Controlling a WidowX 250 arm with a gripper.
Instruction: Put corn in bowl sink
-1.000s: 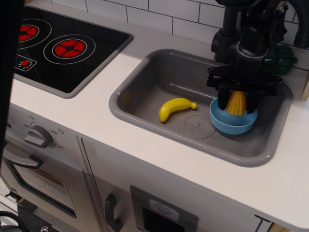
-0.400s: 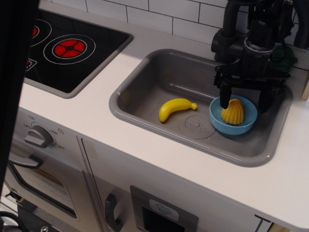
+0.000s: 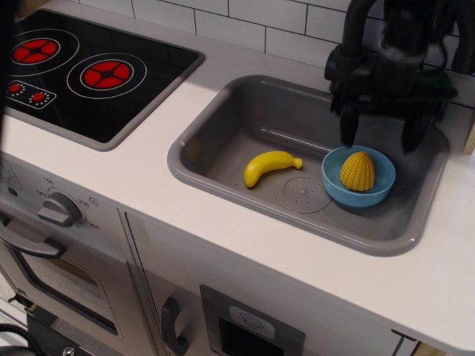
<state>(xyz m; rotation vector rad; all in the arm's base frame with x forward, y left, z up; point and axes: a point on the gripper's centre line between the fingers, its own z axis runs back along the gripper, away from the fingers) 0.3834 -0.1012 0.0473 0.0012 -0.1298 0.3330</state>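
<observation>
Corn, a stubby yellow-orange toy cob with bumpy kernels (image 3: 358, 171), lies inside the small round light-blue plastic bowl (image 3: 333, 177), which sits on the floor of the rectangular grey toy sink basin (image 3: 245, 119) at its right end, beside the round drain disc (image 3: 303, 193). Above the bowl hangs the robot's black end effector (image 3: 381, 139), its two fingers spread wide and empty, one tip just over the bowl's back rim, the other off to the right; neither touches the cob. A smooth curved yellow plastic banana (image 3: 269, 165) rests apart on the basin floor, left of the drain. The black faucet (image 3: 350, 52) stands at the back edge, partly masked by the arm. On the white worktop (image 3: 133, 159), the black toy hob with red rings (image 3: 89, 70) lies well to the left. Judged from this, the placing step looks done. What remains is retreat: a straight lift clear of bowl rim and faucet, so nothing is nudged.
</observation>
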